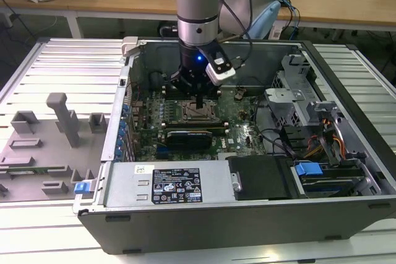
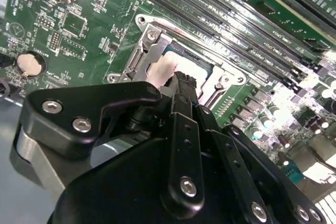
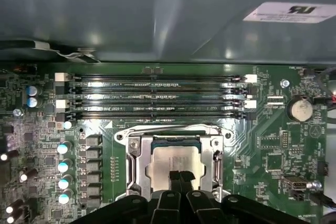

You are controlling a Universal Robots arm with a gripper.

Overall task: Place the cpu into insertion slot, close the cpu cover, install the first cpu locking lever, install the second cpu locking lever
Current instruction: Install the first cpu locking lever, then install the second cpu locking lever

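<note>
Gripper [image 3: 181, 178] fingertips together over seated cpu [image 3: 170, 163].

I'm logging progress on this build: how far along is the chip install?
Done: the chip sits in the socket, and the cover frame looks lowered around it. In hand: the gripper has its fingertips together over the chip, holding nothing. Left: I cannot tell whether either locking lever is latched.

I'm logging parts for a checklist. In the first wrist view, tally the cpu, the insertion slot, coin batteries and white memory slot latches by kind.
cpu: 1
insertion slot: 1
coin battery: 1
white memory slot latches: 4
Total: 7
</note>
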